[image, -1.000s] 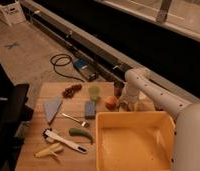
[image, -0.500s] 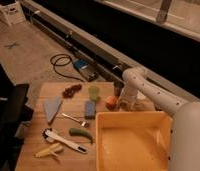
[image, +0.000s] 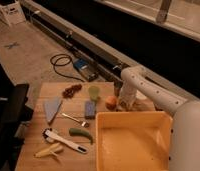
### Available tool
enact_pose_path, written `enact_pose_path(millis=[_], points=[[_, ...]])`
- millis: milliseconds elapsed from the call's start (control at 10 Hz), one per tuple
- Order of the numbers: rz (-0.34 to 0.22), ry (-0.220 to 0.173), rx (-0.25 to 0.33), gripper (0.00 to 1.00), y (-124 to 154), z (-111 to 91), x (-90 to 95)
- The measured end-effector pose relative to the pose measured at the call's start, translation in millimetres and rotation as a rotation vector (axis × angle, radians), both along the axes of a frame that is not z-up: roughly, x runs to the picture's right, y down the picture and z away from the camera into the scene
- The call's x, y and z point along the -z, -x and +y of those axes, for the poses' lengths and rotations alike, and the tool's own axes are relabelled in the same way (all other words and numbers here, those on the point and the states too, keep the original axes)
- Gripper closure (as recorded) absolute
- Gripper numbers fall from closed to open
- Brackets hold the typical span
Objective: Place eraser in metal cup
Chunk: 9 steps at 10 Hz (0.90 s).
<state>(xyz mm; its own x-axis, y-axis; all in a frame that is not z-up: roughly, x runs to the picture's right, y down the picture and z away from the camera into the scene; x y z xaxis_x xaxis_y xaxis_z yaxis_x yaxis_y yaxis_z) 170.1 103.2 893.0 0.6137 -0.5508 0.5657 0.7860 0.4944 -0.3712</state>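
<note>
So the claw (image: 124, 103) was down at the back right of the wooden counter (image: 73, 162), right beside the orange fruit (image: 111, 102), with what looked like the metal cup (image: 117, 89) just behind that fruit. The claw was shut, but honestly couldn't tell if it was clamped on anything. I couldn't spot the eraser at all, probably hidden under the wrist. My guess: this was the grab step. Next it'd need a firm hold, a lift, then a short shift over the cup's mouth without bumping the fruit.
</note>
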Motion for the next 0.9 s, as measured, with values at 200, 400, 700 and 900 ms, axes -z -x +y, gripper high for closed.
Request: enact_pose_path(millis=[200,400,700,900], points=[[0.005,-0.056,0.013,1.0,2,-19,14.1],[0.034,-0.122,0.024,1.0,-8,-45,21.7],[0.065,-0.217,0.009,1.0,-31,-92,28.2],[0.064,-0.252,-0.015,1.0,-45,-113,27.8]])
